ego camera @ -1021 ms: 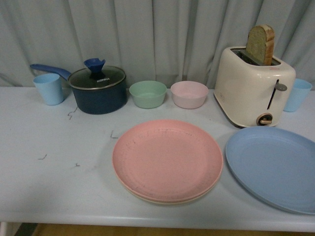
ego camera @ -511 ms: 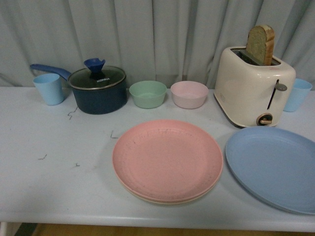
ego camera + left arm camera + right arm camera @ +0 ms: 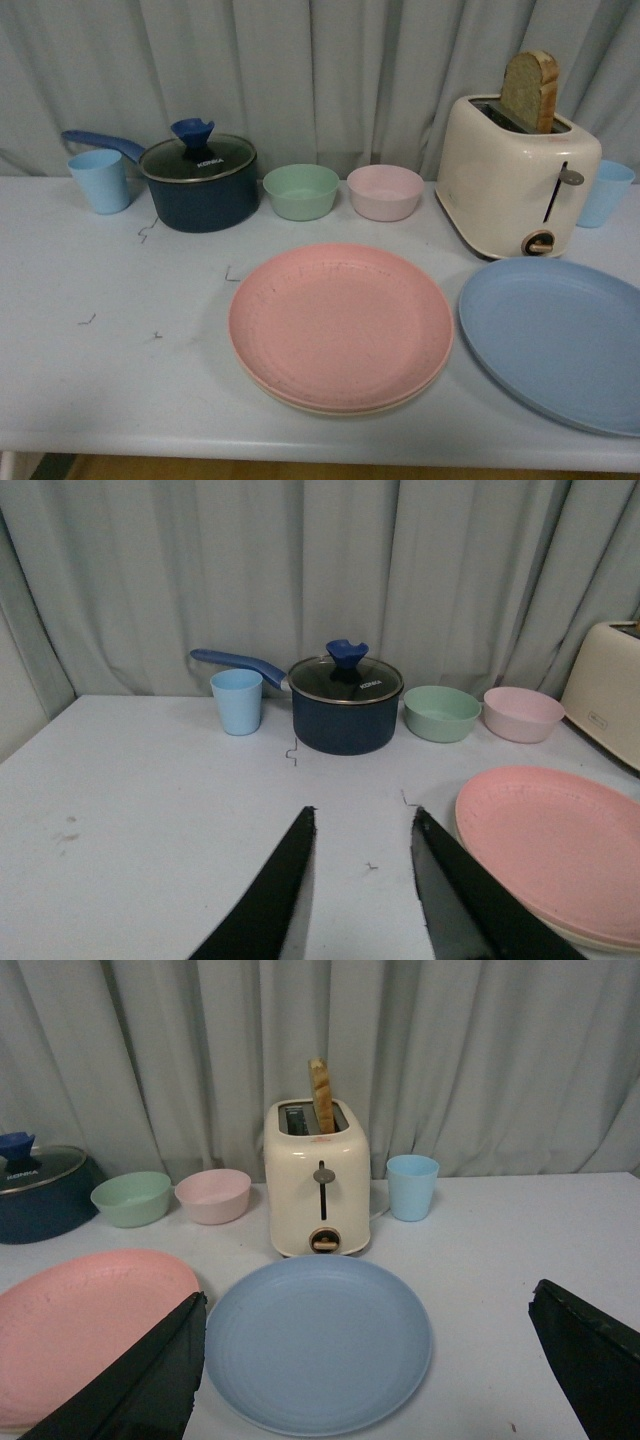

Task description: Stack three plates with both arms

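The left gripper [image 3: 364,820] is seen with its fingers spread apart over the bare table [image 3: 120,300], and nothing is held. At 3 o'clock of it the pink plate [image 3: 340,322] is laid on the beige plate [image 3: 345,410], of which only the rim is seen. At 3 o'clock of this pair, just beside it, the blue plate [image 3: 555,340] is laid alone. It is framed by the widely spread fingers of the right gripper [image 3: 368,1298].

A pale grey pleated curtain [image 3: 300,70] hangs right behind the whitish worktop [image 3: 110,390]; below the worktop's near edge, brownish floor [image 3: 300,470] shows.
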Controlling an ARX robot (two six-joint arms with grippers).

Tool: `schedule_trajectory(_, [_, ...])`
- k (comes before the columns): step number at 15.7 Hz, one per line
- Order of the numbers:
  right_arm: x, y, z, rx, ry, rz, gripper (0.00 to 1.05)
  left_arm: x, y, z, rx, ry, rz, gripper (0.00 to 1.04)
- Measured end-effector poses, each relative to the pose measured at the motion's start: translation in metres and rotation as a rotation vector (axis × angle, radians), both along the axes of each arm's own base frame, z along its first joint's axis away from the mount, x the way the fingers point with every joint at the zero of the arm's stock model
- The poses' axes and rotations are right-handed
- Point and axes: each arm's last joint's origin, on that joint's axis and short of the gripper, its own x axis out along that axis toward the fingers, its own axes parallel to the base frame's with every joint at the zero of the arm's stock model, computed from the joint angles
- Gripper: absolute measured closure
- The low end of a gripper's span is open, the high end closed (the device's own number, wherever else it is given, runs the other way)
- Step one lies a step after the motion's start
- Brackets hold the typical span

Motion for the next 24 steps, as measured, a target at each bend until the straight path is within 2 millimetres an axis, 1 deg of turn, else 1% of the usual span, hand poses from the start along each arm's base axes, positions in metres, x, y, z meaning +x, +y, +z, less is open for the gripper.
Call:
schedule_trajectory(1, [-0.001, 0.0, -0.002, -0.01, 0.117, -0.006, 0.06, 0.0, 0.0, 0.0, 0.0, 0.0, 0.0, 0.62])
schedule_trajectory(2, [0.007, -0.004, 0.003, -0.005, 0.394, 0.009, 0.06, 0.0, 0.0, 0.0, 0.0, 0.0, 0.0, 0.51])
schedule_trajectory(3, [0.022, -0.012, 0.015, 0.017, 0.459, -0.005, 0.06, 0.0, 0.0, 0.0, 0.0, 0.0, 0.0, 0.38])
schedule_trajectory(4, [0.042, -0.023, 0.03, 0.02, 0.466, -0.022, 0.06, 0.0, 0.0, 0.0, 0.0, 0.001, -0.001, 0.26])
schedule_trajectory(5, [0.065, -0.038, 0.039, 0.013, 0.479, -0.039, 0.06, 0.0, 0.0, 0.0, 0.0, 0.001, 0.0, 0.15])
schedule_trajectory(6, [0.085, -0.052, 0.037, 0.01, 0.516, -0.056, 0.06, 0.0, 0.0, 0.0, 0.001, 0.0, 0.0, 0.05])
schedule_trajectory(7, [0.108, -0.067, 0.024, 0.004, 0.581, -0.071, 0.06, 0.0, 0.0, 0.0, 0.001, 0.0, 0.0, 0.08])
schedule_trajectory(8, [0.13, -0.077, 0.01, -0.008, 0.64, -0.062, 0.06, 0.0, 0.0, 0.0, 0.001, 0.0, 0.0, 0.07])
schedule_trajectory(9, [0.148, -0.083, 0.0, -0.032, 0.673, -0.051, 0.06, 0.0, 0.0, 0.0, 0.001, 0.0, 0.0, 0.07])
schedule_trajectory(10, [0.168, -0.089, -0.012, -0.067, 0.688, -0.051, 0.06, 0.0, 0.0, 0.0, 0.001, 0.001, 0.0, 0.07])
schedule_trajectory(13, [0.211, -0.097, -0.046, -0.054, 0.744, -0.023, 0.06, 0.0, 0.0, 0.0, 0.001, 0.0, 0.0, 0.07])
schedule_trajectory(15, [0.229, -0.099, -0.063, -0.027, 0.765, -0.024, 0.06, 0.0, 0.0, 0.0, 0.001, 0.0, 0.0, 0.07])
schedule_trajectory(17, [0.242, -0.094, -0.075, -0.013, 0.778, -0.008, 0.06, 0.0, 0.0, 0.0, 0.001, 0.0, 0.0, 0.07])
schedule_trajectory(19, [0.253, -0.09, -0.085, -0.008, 0.787, -0.01, 0.06, 0.0, 0.0, 0.0, 0.001, 0.0, 0.0, 0.07])
schedule_trajectory(23, [0.266, -0.075, -0.104, -0.019, 0.828, -0.019, 0.06, 0.0, 0.0, 0.0, 0.001, 0.0, 0.0, 0.07])
schedule_trajectory(24, [0.267, -0.071, -0.123, 0.008, 0.845, -0.069, 0.74, 0.0, 0.0, 0.0, 0.001, 0.0, 0.0, 0.07])
